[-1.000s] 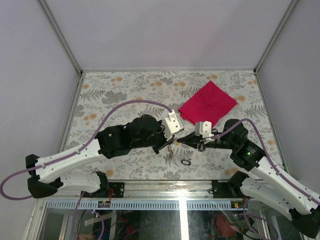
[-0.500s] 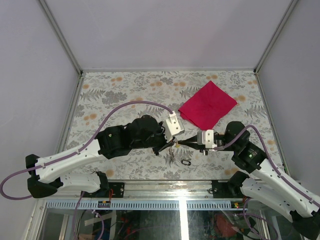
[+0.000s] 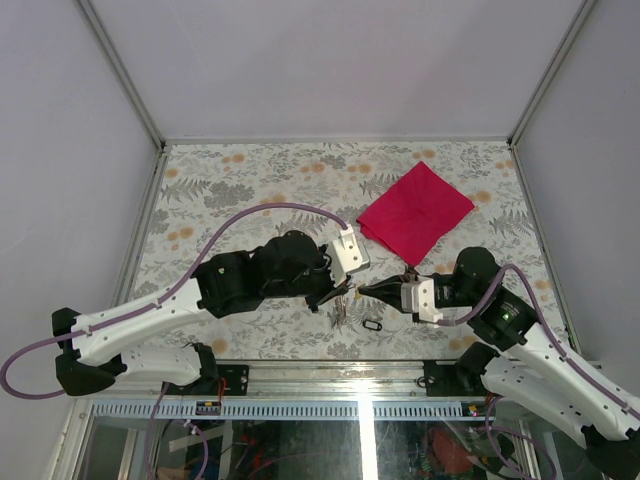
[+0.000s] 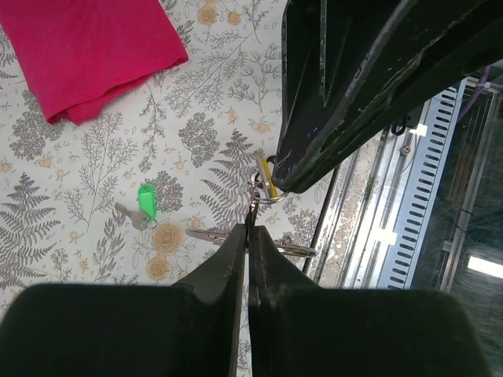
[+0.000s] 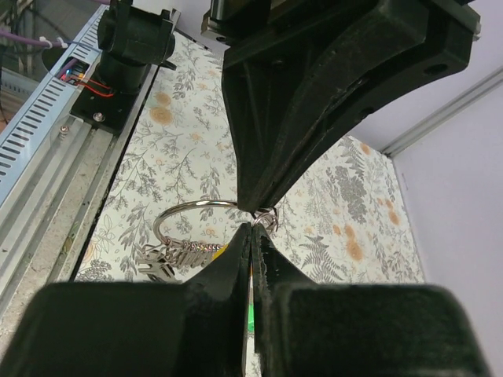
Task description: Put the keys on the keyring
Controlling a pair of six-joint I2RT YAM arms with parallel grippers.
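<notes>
High above the table near its front edge, my two grippers meet tip to tip. My left gripper [image 4: 250, 229] is shut on the rim of the silver keyring [image 5: 196, 203]. Metal keys [image 5: 157, 267] hang on the ring's far side. My right gripper [image 5: 253, 232] is shut on the yellow key [image 4: 267, 174] at its small split ring [image 4: 269, 196], which touches the keyring right at the left fingertips. A green-tagged key [image 4: 146, 202] lies on the cloth-patterned table below. A black key tag [image 3: 372, 326] lies by the front edge.
A red cloth [image 3: 415, 208] lies at the back right of the floral table [image 3: 230, 180]. The metal rail of the table's front edge [image 4: 409, 196] runs in front of the grippers and well below them. Walls close the table in on three sides.
My right arm's wrist has swung down toward the front edge while its fingertips stayed at the keyring. The left gripper has shifted only slightly. Both stay shut.
</notes>
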